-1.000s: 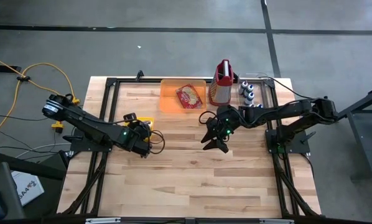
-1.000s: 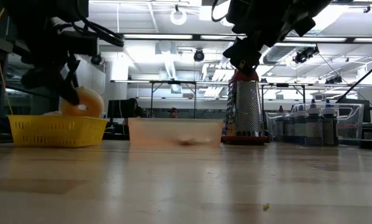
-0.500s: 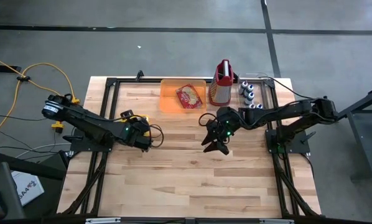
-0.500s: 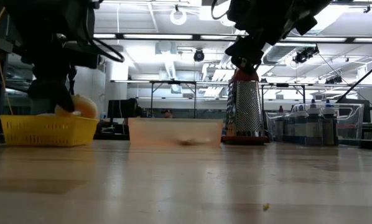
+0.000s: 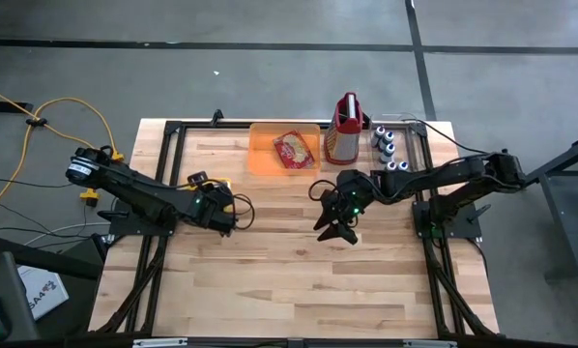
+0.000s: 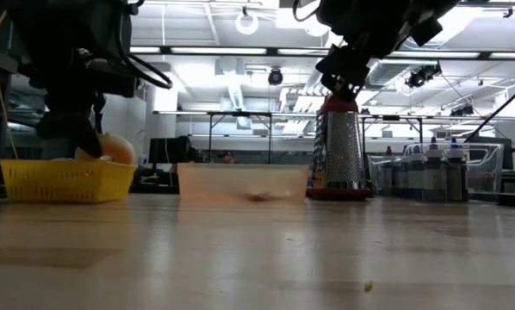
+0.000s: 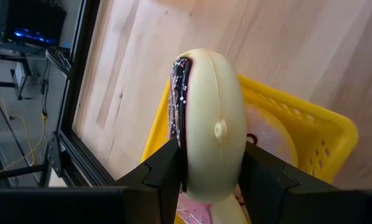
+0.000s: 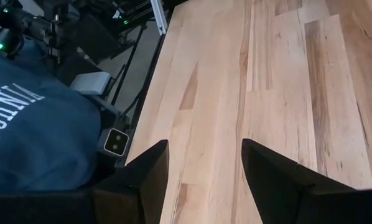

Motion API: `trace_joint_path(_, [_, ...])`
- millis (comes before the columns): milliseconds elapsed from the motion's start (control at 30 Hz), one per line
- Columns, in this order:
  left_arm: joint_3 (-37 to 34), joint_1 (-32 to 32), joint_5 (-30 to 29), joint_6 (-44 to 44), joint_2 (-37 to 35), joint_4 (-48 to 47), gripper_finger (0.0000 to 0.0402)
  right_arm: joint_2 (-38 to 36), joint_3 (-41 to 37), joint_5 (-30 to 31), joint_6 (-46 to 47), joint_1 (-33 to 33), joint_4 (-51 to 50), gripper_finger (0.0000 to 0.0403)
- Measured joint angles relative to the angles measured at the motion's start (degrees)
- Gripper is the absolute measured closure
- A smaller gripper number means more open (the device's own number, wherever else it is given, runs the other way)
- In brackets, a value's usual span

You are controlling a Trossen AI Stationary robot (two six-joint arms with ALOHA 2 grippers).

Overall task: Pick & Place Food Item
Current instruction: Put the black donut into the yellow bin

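My left gripper is shut on a pale doughnut with dark, sprinkled icing on one face. It stands over a yellow basket near the table's left side, which holds another pale food item. In the low view the doughnut dips behind the basket's rim. In the high view the left gripper covers most of the basket. My right gripper hovers open over the table's middle, touching nothing, its fingers apart over bare wood. My left gripper pinches the doughnut between its two fingers, one finger on the iced face and the other on the plain face. The doughnut stands on edge in the hold, its lower part inside the basket; I cannot tell whether it rests there.
An orange tray with a packaged snack sits at the far edge, a metal grater and small bottles to its right. A black frame borders the table. A person's blue shirt shows beyond the table's edge.
My left gripper has moved a little toward the far edge and down, lowering the doughnut behind the basket's rim. The basket has slid slightly along the table. In the last half second the gripper has kept still.
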Motion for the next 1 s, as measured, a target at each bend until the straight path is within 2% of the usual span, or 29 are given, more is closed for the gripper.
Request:
trace_joint_path(500, [0.0,-0.8,0.9,-1.9,0.0,0.4,0.0267,0.0,0.0,0.0,0.0,0.0,0.0,0.0213])
trace_joint_path(1000, [0.0,-0.8,2.6,0.5,0.0,-0.8,0.0267,0.0,0.0,0.0,0.0,0.0,0.0,0.0213])
